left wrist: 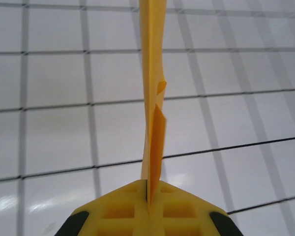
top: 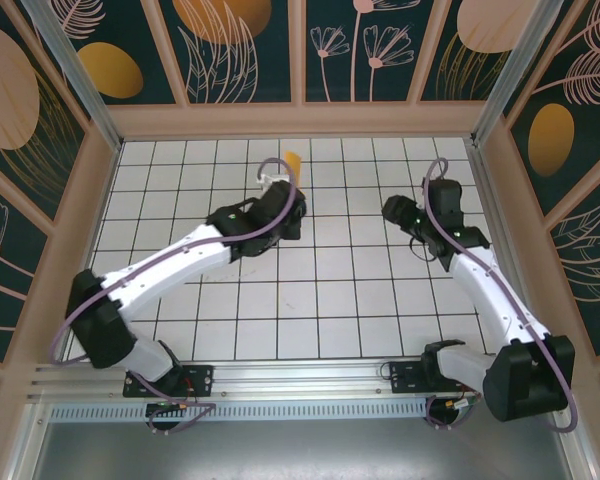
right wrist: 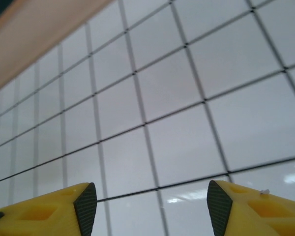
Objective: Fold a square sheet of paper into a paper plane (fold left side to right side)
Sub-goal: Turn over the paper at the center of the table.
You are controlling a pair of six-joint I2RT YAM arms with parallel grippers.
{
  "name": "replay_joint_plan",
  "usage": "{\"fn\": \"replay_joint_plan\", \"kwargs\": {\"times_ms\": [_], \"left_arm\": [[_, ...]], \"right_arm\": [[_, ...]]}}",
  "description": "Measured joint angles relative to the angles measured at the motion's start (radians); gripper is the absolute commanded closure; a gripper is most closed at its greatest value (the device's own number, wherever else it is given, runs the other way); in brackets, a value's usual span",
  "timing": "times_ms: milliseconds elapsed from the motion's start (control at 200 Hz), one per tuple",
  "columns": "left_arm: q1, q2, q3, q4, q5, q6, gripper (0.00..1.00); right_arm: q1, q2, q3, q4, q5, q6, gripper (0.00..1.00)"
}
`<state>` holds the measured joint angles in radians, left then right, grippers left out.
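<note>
The paper plane [left wrist: 151, 73] is in the left claw, and from the left wrist camera we see it edge-on: a thin orange-yellow strip rising straight from the fingers and running out past the top of the view. Layers show along that edge, with a small flap sticking out about midway up and a longer fold just below it. The left gripper [left wrist: 148, 196] is clamped tight on the near end of the plane. Its two yellow fingers [left wrist: 118, 209] are pressed together, with the paper pinched in the seam between them. Behind the paper lies the white gridded table [left wrist: 49, 123]; we cannot tell whether the plane's far end touches it.

From above, the left arm [top: 180, 255] stretches diagonally toward the far middle of the table. A bit of orange paper pokes out beyond its wrist, over the back rows of tiles. The right arm [top: 480, 270] bends over the right half of the table, well apart from the left arm and from the paper.

Over on the right wrist camera, the right gripper [right wrist: 152, 206] has its jaws apart, with bare tiles showing between the two yellow fingertips [right wrist: 83, 206]. It hangs tilted over the table, and a wooden border [right wrist: 34, 34] crosses the upper left corner of that view.
</note>
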<state>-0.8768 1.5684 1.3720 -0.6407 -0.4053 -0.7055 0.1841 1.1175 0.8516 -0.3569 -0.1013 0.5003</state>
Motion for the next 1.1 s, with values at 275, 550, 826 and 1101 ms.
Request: {"fn": "replay_joint_plan", "kwargs": {"times_ms": [275, 550, 826, 1101], "left_arm": [[-0.069, 0.39, 0.286, -0.46, -0.298, -0.155, 1.0], [-0.085, 0.609, 0.415, -0.586, -0.28, -0.187, 0.98], [-0.085, 0.764, 0.528, -0.576, -0.125, -0.14, 0.89], [-0.081, 0.876, 0.729, -0.566, 0.01, -0.063, 0.58]], "right_arm": [[-0.034, -0.063, -0.092, -0.03, 0.053, -0.025, 0.34], [-0.063, -0.1, -0.125, -0.037, 0.048, -0.048, 0.34], [-0.088, -0.111, -0.159, -0.037, 0.013, -0.058, 0.34], [-0.1, -0.11, -0.181, -0.035, -0.042, -0.062, 0.34]]}}
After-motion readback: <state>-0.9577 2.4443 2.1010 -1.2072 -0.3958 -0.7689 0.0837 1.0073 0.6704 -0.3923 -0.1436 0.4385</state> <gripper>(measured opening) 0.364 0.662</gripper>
